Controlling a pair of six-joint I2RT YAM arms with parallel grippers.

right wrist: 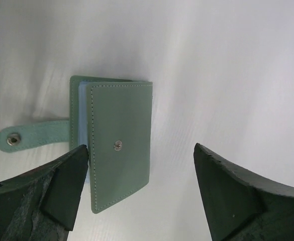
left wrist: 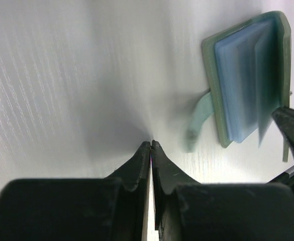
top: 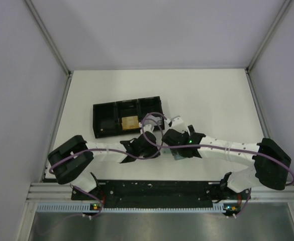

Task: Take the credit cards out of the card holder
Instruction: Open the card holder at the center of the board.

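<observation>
Table (right wrist: 237, 75), L hand (left wrist: 151, 143) closed, R hand (right wrist: 140, 149) spread, both empty, holder (right wrist: 126, 110) snap (right wrist: 117, 145) R-wrist only

card holder (left wrist: 247, 80) blurred at two o'clock in the left wrist view — cards inside impossible to tell, from above nearly hidden under the right gripper (right wrist: 139, 149)

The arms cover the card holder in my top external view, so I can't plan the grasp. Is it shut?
Observer: The card holder is folded over, but its strap lies unfastened on the table.
Operator: And the right gripper?
Observer: The right gripper is open, one finger at the holder's edge, the other well clear.
Operator: Left gripper holding anything?
Observer: No, the left gripper is shut on nothing beside the holder.
</observation>
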